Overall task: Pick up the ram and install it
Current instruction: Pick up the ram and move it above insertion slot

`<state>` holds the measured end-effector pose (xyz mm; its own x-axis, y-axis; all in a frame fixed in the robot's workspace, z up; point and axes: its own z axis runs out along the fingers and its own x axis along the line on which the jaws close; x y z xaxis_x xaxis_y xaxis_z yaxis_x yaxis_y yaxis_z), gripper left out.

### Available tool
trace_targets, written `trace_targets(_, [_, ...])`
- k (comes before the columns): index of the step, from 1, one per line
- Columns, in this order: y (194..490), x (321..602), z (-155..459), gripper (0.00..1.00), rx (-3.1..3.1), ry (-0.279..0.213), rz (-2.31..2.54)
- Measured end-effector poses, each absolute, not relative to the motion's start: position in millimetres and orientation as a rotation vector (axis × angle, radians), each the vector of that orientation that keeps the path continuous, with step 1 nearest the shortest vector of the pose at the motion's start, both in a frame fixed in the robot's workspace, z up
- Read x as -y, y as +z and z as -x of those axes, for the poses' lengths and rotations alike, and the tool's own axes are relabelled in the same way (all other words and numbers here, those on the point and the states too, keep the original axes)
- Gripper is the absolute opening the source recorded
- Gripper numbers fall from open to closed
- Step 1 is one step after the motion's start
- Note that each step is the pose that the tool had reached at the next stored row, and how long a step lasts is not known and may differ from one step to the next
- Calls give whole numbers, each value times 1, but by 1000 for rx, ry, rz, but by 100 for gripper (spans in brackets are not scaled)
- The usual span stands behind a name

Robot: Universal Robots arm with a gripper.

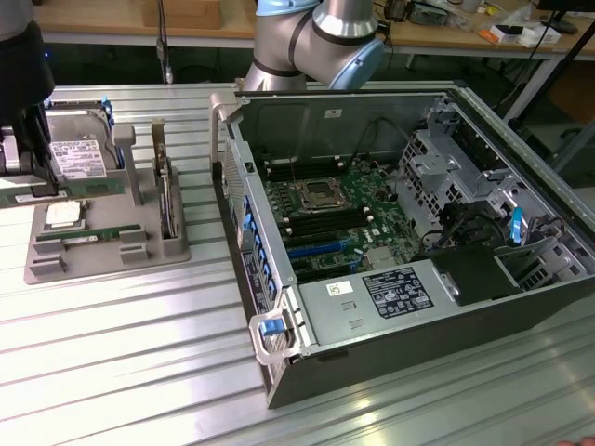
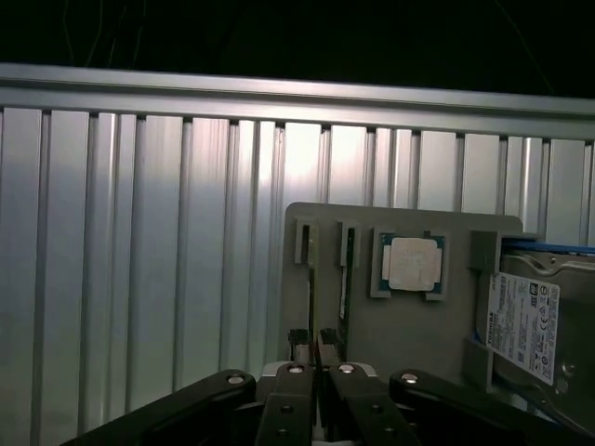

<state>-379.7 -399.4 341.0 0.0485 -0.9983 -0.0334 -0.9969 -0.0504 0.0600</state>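
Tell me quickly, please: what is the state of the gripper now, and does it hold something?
Gripper: closed, apparently holding the long, thin green circuit-board ram stick.

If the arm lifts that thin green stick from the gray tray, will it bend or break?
The ram probably stays stiff, being a flat circuit board. It looks light: far thinner than the hard drive. Standing on its narrow edge, it could tip if pushed.
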Motion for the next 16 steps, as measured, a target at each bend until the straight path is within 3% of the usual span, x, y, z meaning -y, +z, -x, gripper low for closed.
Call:
trace_targets(5, [356,399,380,13,2149,-104,-2258])
trace_targets(16, [356,399,368,13,2145,-112,-2255])
